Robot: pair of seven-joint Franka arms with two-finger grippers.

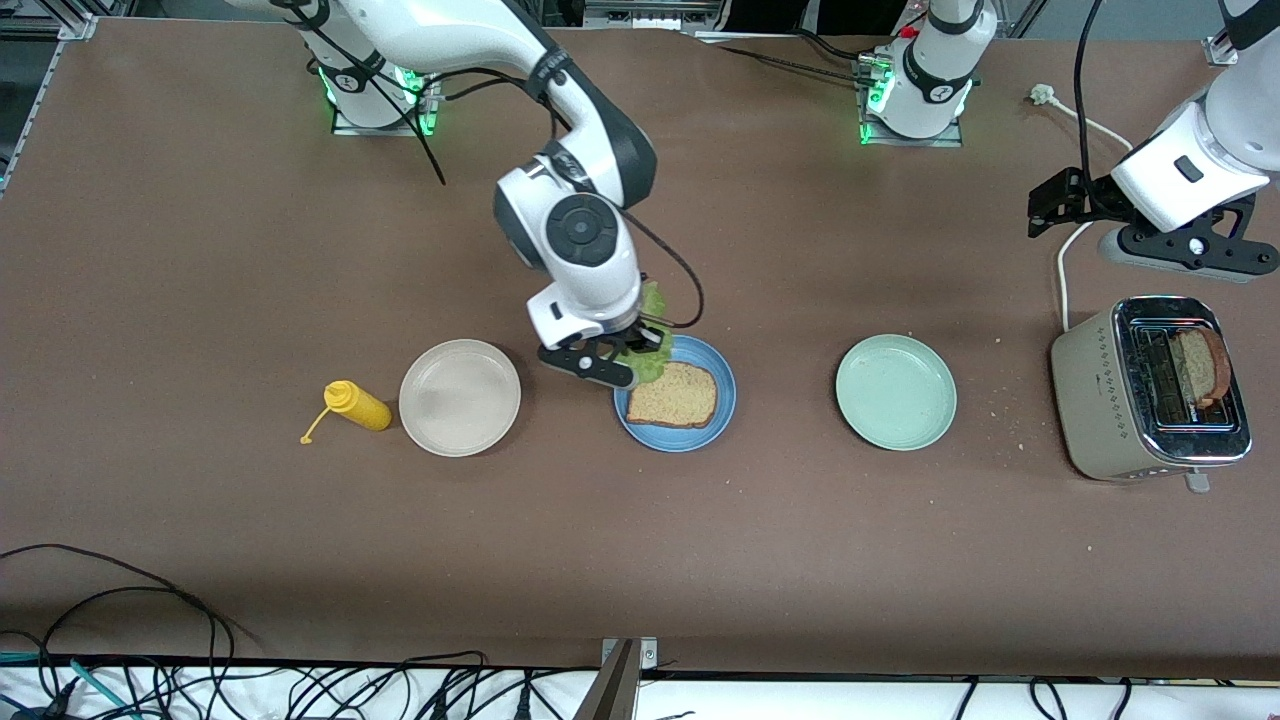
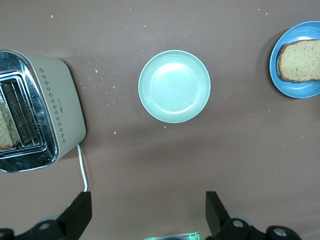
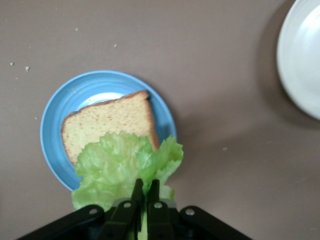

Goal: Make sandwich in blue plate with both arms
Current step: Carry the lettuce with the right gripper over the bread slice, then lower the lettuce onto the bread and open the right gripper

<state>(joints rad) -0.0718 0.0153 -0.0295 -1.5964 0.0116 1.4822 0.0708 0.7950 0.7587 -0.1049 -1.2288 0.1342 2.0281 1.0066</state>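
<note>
The blue plate (image 1: 722,395) sits mid-table with one brown bread slice (image 1: 673,396) lying on it; both show in the right wrist view, plate (image 3: 52,120) and slice (image 3: 107,122). My right gripper (image 1: 640,345) is shut on a ruffled green lettuce leaf (image 1: 652,358) and holds it over the plate's edge; the leaf (image 3: 117,167) overlaps the slice's corner. A second bread slice (image 1: 1200,366) stands in the toaster (image 1: 1100,400). My left gripper (image 2: 148,212) is open and empty, up above the table near the toaster (image 2: 62,115).
A pale green plate (image 1: 896,391) lies between the blue plate and the toaster. A beige plate (image 1: 460,397) and a yellow squeeze bottle (image 1: 355,406) lie toward the right arm's end. A white cable (image 1: 1062,275) runs by the toaster.
</note>
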